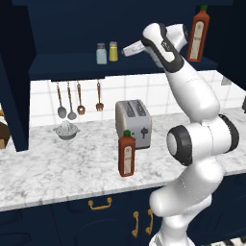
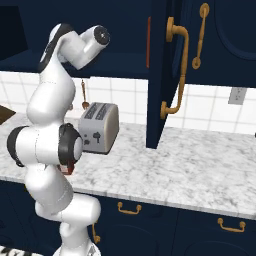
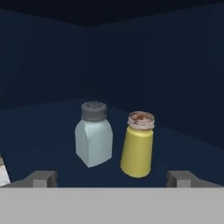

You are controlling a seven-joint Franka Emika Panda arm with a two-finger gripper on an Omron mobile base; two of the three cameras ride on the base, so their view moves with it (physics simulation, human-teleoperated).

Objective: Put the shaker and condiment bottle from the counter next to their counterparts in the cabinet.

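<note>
Yellow shaker (image 3: 137, 148) beside blue-white shaker (image 3: 93, 139)

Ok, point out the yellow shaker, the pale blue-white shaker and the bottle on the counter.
yellow shaker (image 3: 137, 151), hand view, middle of its body.
pale blue-white shaker (image 3: 93, 143), hand view, front of its body.
condiment bottle (image 1: 127, 156), left base view, label on its red body.

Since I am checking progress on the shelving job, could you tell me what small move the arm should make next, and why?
Probably draw the gripper straight back out of the cabinet. Its fingers stand wide open with nothing between them, and the yellow shaker already stands upright on the shelf beside the pale shaker. One red bottle still stands on the counter, so that seems the next thing to fetch.
</note>
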